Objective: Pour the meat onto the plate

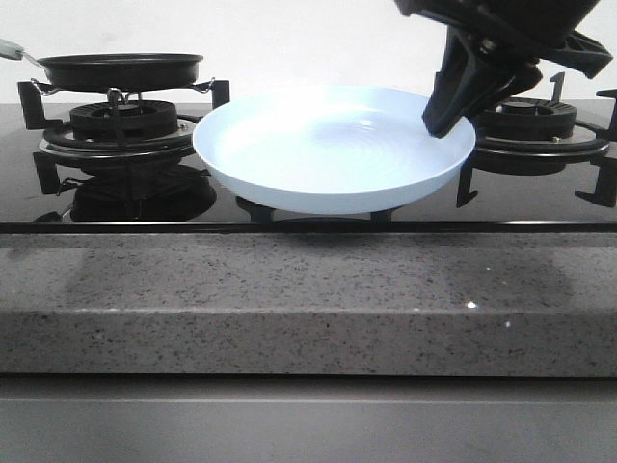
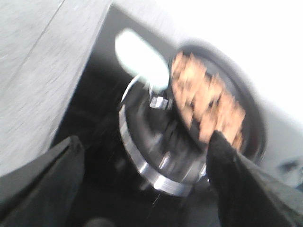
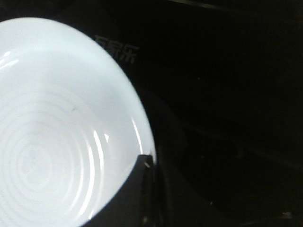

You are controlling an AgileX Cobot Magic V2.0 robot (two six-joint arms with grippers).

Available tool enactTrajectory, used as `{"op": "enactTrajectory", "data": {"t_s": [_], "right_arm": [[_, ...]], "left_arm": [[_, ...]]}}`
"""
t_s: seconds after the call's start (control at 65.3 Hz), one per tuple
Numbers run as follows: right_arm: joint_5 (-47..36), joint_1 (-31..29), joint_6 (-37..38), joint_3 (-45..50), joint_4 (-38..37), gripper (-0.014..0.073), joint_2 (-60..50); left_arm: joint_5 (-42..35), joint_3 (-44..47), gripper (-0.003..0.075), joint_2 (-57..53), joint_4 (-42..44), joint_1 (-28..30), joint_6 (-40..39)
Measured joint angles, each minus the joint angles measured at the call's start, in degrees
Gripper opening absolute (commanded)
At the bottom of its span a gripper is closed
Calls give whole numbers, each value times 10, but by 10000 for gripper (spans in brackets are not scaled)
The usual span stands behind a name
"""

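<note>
The pale blue plate (image 1: 328,145) hangs tilted above the black hob between the two burners, and nothing lies in it. My right gripper (image 1: 445,114) is shut on its right rim; in the right wrist view one finger (image 3: 137,194) lies over the plate's (image 3: 57,132) edge. The meat (image 2: 208,106), a heap of light-brown bits, lies in the black frying pan (image 1: 120,69) on the left burner. My left gripper (image 2: 147,189) shows only in the blurred left wrist view. It is open, nothing is held between its fingers, and the pan (image 2: 255,132) lies beyond them.
The pan's pale handle (image 1: 10,48) points off to the left. The left burner's pan supports (image 1: 120,125) and the right burner (image 1: 530,125) flank the plate. A grey speckled stone counter edge (image 1: 308,299) runs along the front of the glass hob (image 1: 145,207).
</note>
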Motion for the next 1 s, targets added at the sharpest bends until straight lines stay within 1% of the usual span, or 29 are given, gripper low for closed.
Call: {"op": "enactTrajectory", "data": {"t_s": [0.123, 0.276, 0.582, 0.812, 0.873, 0.95, 0.996], "right_arm": [[0, 0, 0, 0, 0, -67, 0], [0, 0, 0, 0, 0, -67, 0], [0, 0, 0, 0, 0, -67, 0], [0, 0, 0, 0, 0, -67, 0], [0, 0, 0, 0, 0, -67, 0], [1, 0, 0, 0, 0, -67, 0], [1, 0, 0, 0, 0, -67, 0]], "left_arm": [[1, -22, 535, 43, -68, 2, 29], [6, -60, 535, 98, -115, 2, 36], [29, -120, 534, 193, -187, 2, 39], [79, -162, 531, 246, -222, 2, 39], [85, -166, 518, 254, -229, 2, 39], [92, -166, 465, 259, -232, 2, 39], [95, -166, 418, 260, -233, 2, 39]]}}
